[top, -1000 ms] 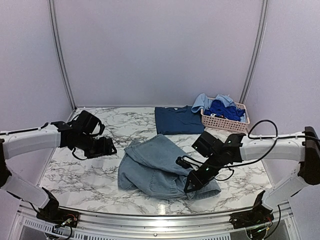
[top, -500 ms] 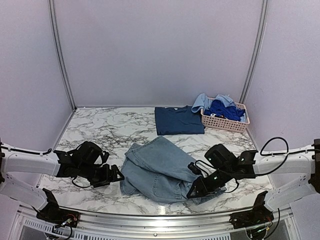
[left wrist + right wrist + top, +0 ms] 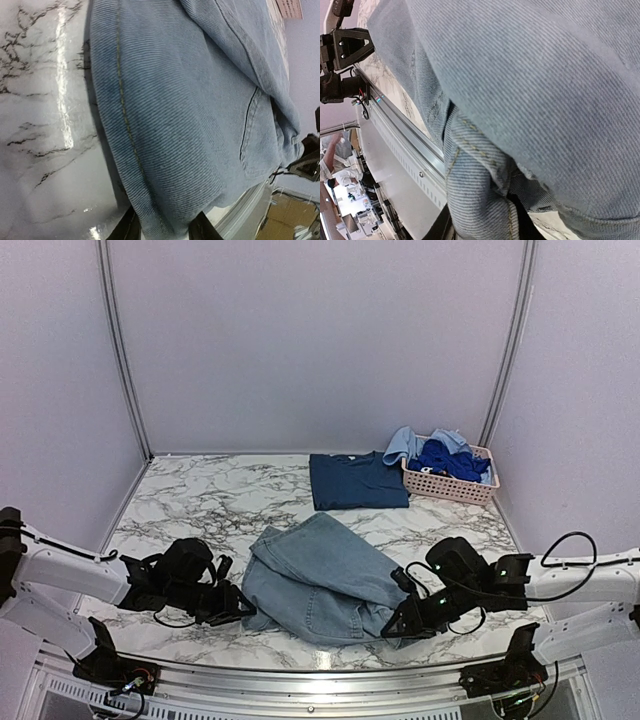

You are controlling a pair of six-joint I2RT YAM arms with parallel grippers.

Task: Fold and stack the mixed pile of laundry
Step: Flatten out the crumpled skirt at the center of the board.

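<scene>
A light-blue denim piece [image 3: 320,575] lies crumpled in the middle of the marble table. My left gripper [image 3: 240,608] sits low at its near-left corner, and the left wrist view shows the denim hem [image 3: 190,115] between the closing fingers of my left gripper [image 3: 165,232]. My right gripper [image 3: 393,625] is at the near-right corner, and in the right wrist view a bunched seam of the denim [image 3: 545,75] is clamped in my right gripper [image 3: 482,230]. A folded dark navy shirt [image 3: 357,481] lies flat at the back.
A pink perforated basket [image 3: 445,486] stands at the back right with a bright-blue garment [image 3: 445,457] and a pale-blue one [image 3: 405,443] heaped in it. The metal rail of the table's near edge [image 3: 320,668] runs just below both grippers.
My left arm dropped toward the near edge. My left gripper travelled right to the denim's near-left corner and is closing on it. My right gripper moved nearer with its corner of the denim.
</scene>
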